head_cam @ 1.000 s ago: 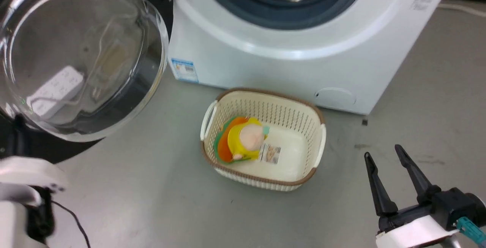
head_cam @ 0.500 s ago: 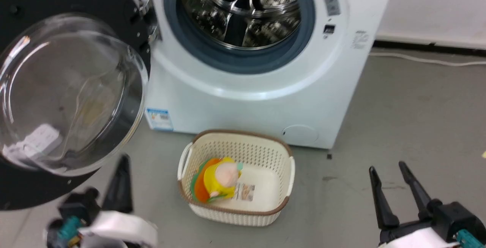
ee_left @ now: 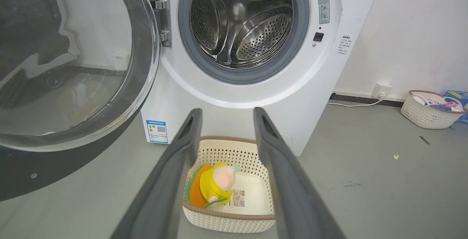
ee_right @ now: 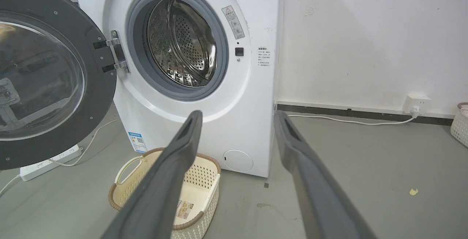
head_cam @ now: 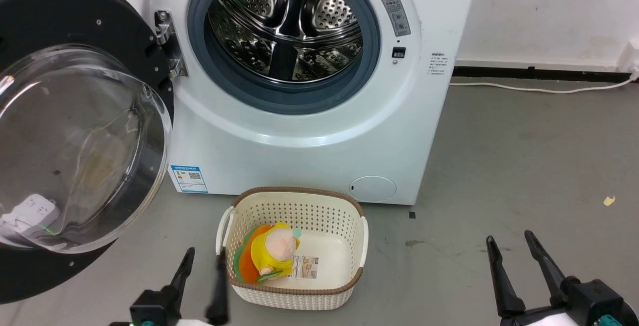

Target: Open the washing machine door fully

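Observation:
The washing machine [head_cam: 309, 141] [ee_left: 234, 100] [ee_right: 234, 122] is a white front-loader with its steel drum [head_cam: 284, 21] exposed. Its door [head_cam: 75, 141] [ee_left: 73, 67] [ee_right: 44, 81], a black disc with a bulging glass bowl, hangs swung wide to the left on a metal hinge [head_cam: 167, 44]. My left gripper [head_cam: 205, 257] [ee_left: 226, 112] is open low at the bottom left, beside the basket and apart from the door. My right gripper [head_cam: 509, 240] [ee_right: 237, 116] is open at the bottom right over bare floor, holding nothing.
A cream perforated basket [head_cam: 349, 206] [ee_left: 252, 144] [ee_right: 124, 180] with a yellow-and-orange plush toy [head_cam: 267, 253] [ee_left: 212, 186] sits on the grey floor before the machine. A white power strip [ee_right: 47, 162] lies under the door. A white cable [head_cam: 539, 89] runs along the wall. Another basket [ee_left: 426, 109] stands far right.
The head camera has tilted up, bringing the whole drum opening and wall into view. My left gripper has moved across from the door to the bottom left, fingers upright. The right gripper has shifted and risen a little.

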### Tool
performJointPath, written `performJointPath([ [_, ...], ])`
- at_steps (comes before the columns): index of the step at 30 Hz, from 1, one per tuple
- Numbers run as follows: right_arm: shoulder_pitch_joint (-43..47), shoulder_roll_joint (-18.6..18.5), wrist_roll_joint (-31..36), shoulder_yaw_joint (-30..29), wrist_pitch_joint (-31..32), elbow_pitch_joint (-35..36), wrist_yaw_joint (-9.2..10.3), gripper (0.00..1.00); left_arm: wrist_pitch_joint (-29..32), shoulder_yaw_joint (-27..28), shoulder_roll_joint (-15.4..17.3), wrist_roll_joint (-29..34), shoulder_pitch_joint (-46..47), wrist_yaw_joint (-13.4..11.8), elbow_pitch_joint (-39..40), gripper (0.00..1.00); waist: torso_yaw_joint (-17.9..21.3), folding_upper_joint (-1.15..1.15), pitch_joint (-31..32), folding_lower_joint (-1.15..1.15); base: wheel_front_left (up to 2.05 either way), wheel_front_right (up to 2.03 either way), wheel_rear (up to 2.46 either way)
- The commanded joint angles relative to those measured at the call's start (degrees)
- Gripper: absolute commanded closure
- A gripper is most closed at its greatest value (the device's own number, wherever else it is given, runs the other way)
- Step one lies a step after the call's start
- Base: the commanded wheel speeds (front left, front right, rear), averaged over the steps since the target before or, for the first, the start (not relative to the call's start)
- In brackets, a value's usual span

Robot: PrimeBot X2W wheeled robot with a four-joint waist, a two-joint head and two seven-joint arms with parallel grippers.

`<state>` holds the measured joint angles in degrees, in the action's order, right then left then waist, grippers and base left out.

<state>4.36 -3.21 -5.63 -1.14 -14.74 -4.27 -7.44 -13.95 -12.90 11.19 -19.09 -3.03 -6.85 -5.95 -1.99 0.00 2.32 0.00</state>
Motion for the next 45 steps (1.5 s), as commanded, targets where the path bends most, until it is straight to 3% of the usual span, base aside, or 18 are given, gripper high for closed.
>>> performJointPath([
  [1,0.6,0.3,-0.5,-0.1,-0.3,-0.3,-0.05,0.00,-0.3,-0.4,-0.3,0.1,-0.6,0.4,-0.5,0.00,0.1,0.00,0.0,0.00,0.00,0.00,0.00],
  [7,0.5,0.3,-0.7,0.0,-0.3,-1.0,-0.05,0.00,-0.7,-1.5,-0.3,0.6,-0.3,1.8,-1.8,0.00,0.6,0.00,0.2,0.00,0.00,0.00,0.00],
  [30,0.0,0.3,-0.9,-0.1,-0.3,-1.8,-0.05,0.00,-1.0,-2.0,-0.8,1.7,0.8,1.7,-2.0,0.00,0.3,0.00,0.0,0.00,0.00,0.00,0.00],
  [31,0.0,0.0,-1.0,-0.1,0.0,-1.6,0.00,1.00,-0.7,-1.8,-0.9,1.4,0.1,1.9,-1.9,1.00,0.3,0.00,0.0,0.01,0.00,0.00,0.00],
  [45,-0.4,0.0,-0.4,0.1,1.3,-1.1,0.00,1.00,0.7,-0.5,-1.6,3.0,0.3,2.4,-1.2,1.00,0.5,0.00,-0.2,0.01,0.00,0.00,0.00],
])
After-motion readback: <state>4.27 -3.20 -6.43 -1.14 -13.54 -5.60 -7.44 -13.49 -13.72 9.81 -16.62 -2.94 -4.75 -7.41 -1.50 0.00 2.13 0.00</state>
